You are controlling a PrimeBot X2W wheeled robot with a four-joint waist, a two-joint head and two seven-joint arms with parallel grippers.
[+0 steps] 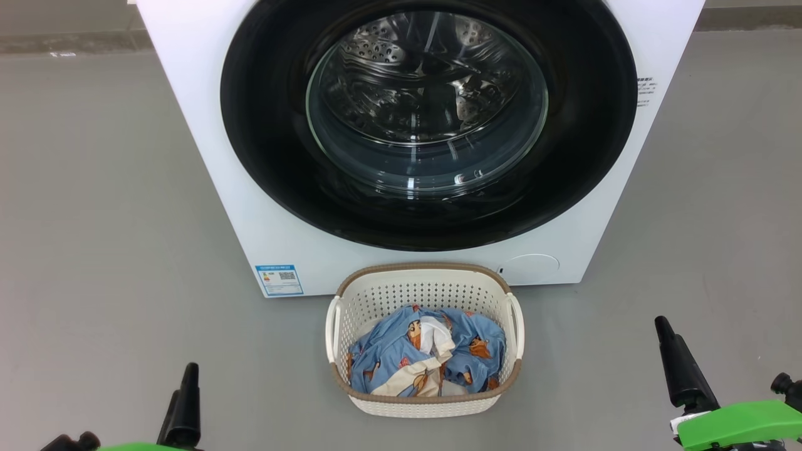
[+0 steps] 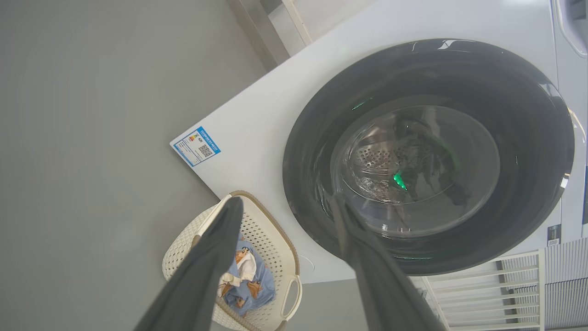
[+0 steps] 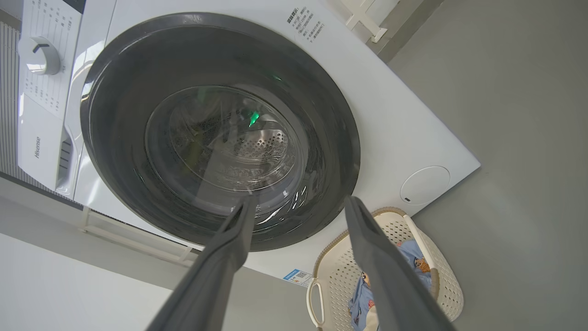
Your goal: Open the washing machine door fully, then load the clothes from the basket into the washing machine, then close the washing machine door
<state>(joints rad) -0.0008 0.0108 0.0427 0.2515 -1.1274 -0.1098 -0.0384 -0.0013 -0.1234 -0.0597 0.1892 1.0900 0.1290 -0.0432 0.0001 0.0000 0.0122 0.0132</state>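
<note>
The white washing machine (image 1: 207,156) stands straight ahead, and its washing machine door (image 1: 263,125), black-rimmed with a glass bowl, lies flat against the front, shut. On the floor just before it sits the cream basket (image 1: 426,282), holding the light-blue printed clothes (image 1: 388,351). One dark finger (image 1: 185,401) of my left gripper rises at the lower left, one finger (image 1: 677,363) of my right gripper at the lower right, both well short of the basket. In the left wrist view my left gripper (image 2: 287,202) is open and empty. My right gripper (image 3: 299,201) is likewise open and empty.
Grey floor (image 1: 94,250) spreads on both sides of the machine and basket. A blue label (image 1: 279,279) and a round cover (image 1: 531,266) mark the machine's lower front. The control panel has a dial (image 3: 39,55). A white slatted rack (image 2: 505,285) stands beside the machine.
</note>
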